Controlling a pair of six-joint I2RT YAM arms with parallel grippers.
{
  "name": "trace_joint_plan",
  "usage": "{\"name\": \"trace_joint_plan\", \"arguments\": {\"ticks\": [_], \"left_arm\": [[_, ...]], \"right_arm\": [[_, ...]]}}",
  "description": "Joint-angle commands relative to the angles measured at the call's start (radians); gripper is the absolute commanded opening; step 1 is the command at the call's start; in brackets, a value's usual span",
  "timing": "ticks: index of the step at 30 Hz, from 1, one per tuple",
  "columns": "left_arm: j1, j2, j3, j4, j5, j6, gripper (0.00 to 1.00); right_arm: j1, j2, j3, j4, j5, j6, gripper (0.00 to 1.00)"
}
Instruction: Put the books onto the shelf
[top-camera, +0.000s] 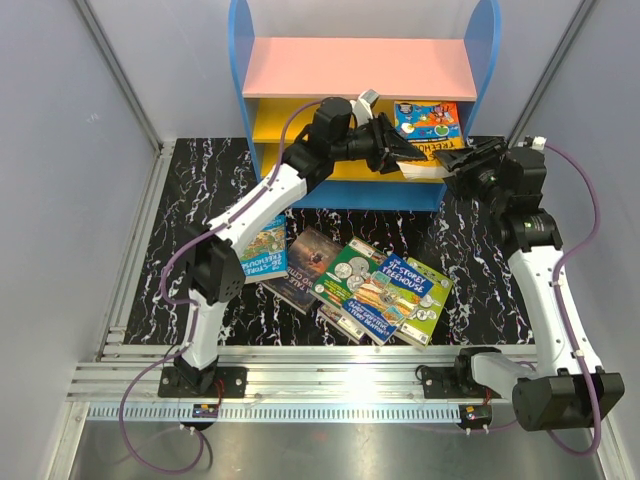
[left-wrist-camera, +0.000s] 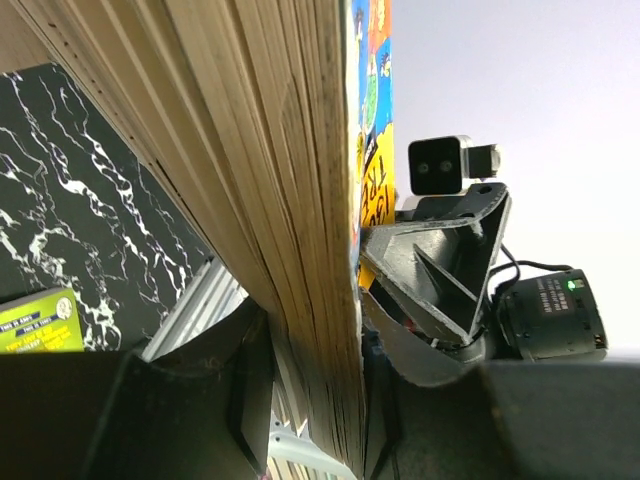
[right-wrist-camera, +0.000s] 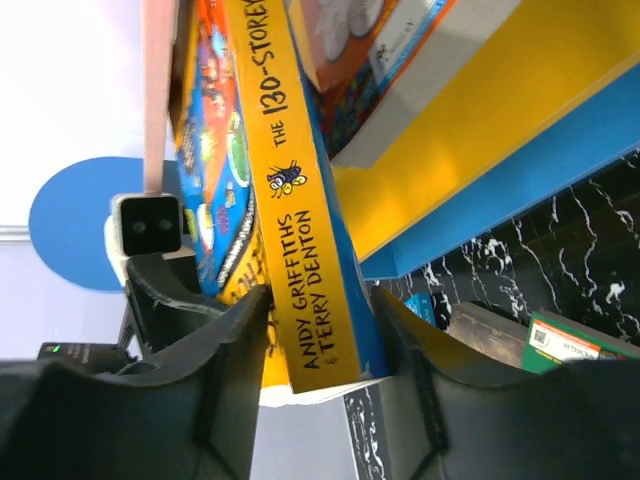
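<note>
A paperback with a yellow spine (right-wrist-camera: 300, 230) and tan page edges (left-wrist-camera: 270, 180) hangs tilted in front of the shelf (top-camera: 360, 68), at its right end (top-camera: 418, 163). My left gripper (top-camera: 398, 150) (left-wrist-camera: 312, 392) is shut on its page side. My right gripper (top-camera: 452, 160) (right-wrist-camera: 320, 340) straddles the spine end from the right. Its left finger (right-wrist-camera: 235, 350) touches the cover, and a narrow gap shows at the right finger (right-wrist-camera: 410, 350). Another book (top-camera: 428, 118) (right-wrist-camera: 390, 60) leans on a yellow board (right-wrist-camera: 480, 130). Several books lie on the table: blue (top-camera: 265, 248), dark brown (top-camera: 305, 262), green (top-camera: 360, 275), Treehouse (top-camera: 410, 280).
The shelf's blue side panels (top-camera: 487, 60) and base board (right-wrist-camera: 520, 190) flank the held book. The black marbled tabletop (top-camera: 200, 180) ends in an aluminium rail (top-camera: 300, 385) at the near edge. White walls close in both sides.
</note>
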Motion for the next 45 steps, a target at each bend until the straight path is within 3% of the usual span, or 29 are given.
{"name": "trace_joint_plan", "arguments": {"ticks": [1, 3, 5, 6, 8, 9, 13, 17, 29, 43, 45], "left_arm": [[0.061, 0.033, -0.002, 0.118, 0.005, -0.062, 0.31], [0.062, 0.038, -0.002, 0.120, 0.008, -0.062, 0.31], [0.062, 0.044, 0.000, 0.121, 0.012, -0.062, 0.33], [0.064, 0.045, 0.000, 0.123, 0.015, -0.062, 0.41], [0.062, 0.050, -0.002, 0.124, 0.022, -0.060, 0.52], [0.065, 0.050, -0.002, 0.126, 0.028, -0.059, 0.62], [0.074, 0.019, -0.042, 0.114, 0.039, -0.038, 0.82], [0.097, -0.066, -0.180, 0.147, 0.042, -0.008, 0.88], [0.116, -0.319, -0.506, 0.100, 0.022, 0.125, 0.90], [0.114, -0.438, -0.682, 0.087, 0.022, 0.168, 0.89], [0.114, -0.442, -0.691, 0.083, 0.025, 0.171, 0.89]], "right_arm": [[-0.011, 0.015, 0.047, 0.055, -0.020, -0.013, 0.49], [-0.019, 0.026, 0.059, 0.047, -0.031, -0.021, 0.32], [-0.022, 0.027, 0.069, 0.046, -0.040, -0.019, 0.22], [-0.025, 0.029, 0.070, 0.041, -0.040, -0.018, 0.13], [-0.033, 0.029, 0.067, 0.041, -0.043, -0.004, 0.06], [-0.040, 0.027, 0.069, 0.040, -0.044, 0.001, 0.00], [-0.080, 0.039, 0.061, 0.057, -0.058, 0.030, 0.00], [-0.120, 0.075, 0.058, 0.084, -0.096, 0.063, 0.00], [-0.183, 0.231, 0.109, 0.253, -0.153, 0.192, 0.00], [-0.183, 0.357, 0.191, 0.256, -0.089, 0.217, 0.00], [-0.183, 0.371, 0.194, 0.261, -0.089, 0.220, 0.18]]}}
